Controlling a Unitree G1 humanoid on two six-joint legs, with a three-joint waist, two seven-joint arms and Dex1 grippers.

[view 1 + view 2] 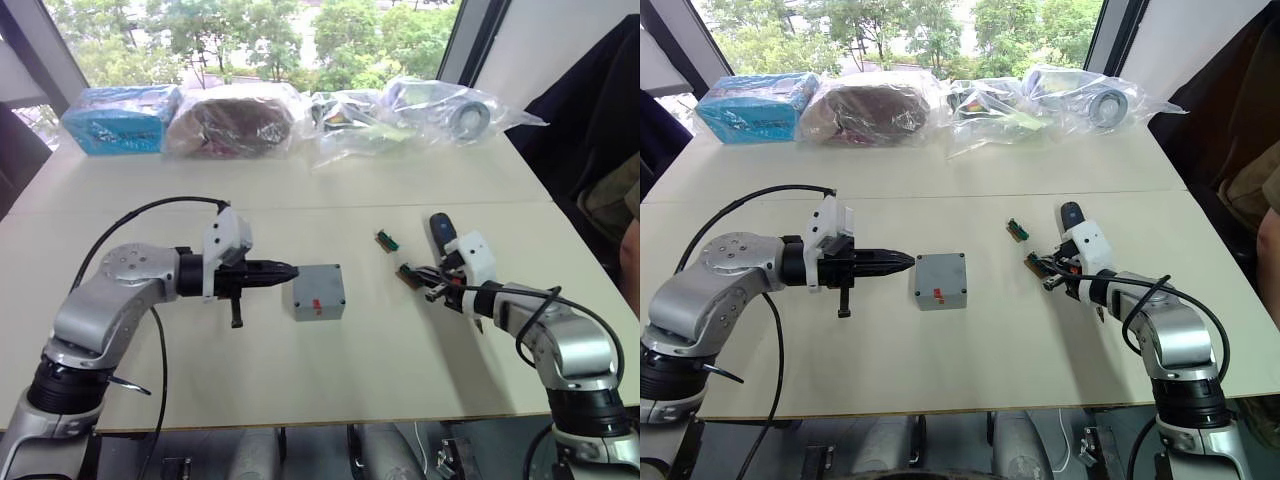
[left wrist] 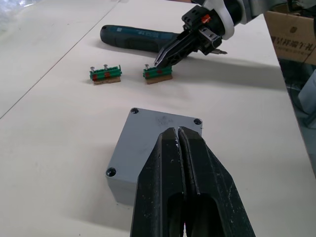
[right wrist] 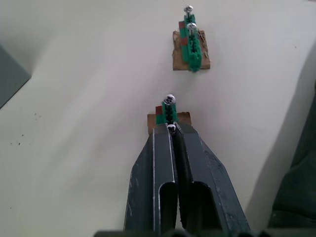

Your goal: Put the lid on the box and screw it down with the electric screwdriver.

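Note:
The grey lid (image 1: 322,284), with a small red mark, lies on the grey box (image 1: 318,311) at mid-table. Screw holes show in the lid's corners in the left wrist view. My left gripper (image 1: 289,270) is shut and empty, its tips at the box's left side; I cannot tell if they touch. To the right, my right gripper (image 3: 171,129) is shut on a small screw at a green screw holder (image 3: 167,114). The dark blue electric screwdriver (image 1: 440,229) lies on the table just behind the right gripper.
A second green screw holder (image 1: 386,241) lies left of the screwdriver. Along the table's far edge sit a blue package (image 1: 120,120) and several clear plastic bags (image 1: 400,110). A dark coat (image 1: 600,110) hangs at the right.

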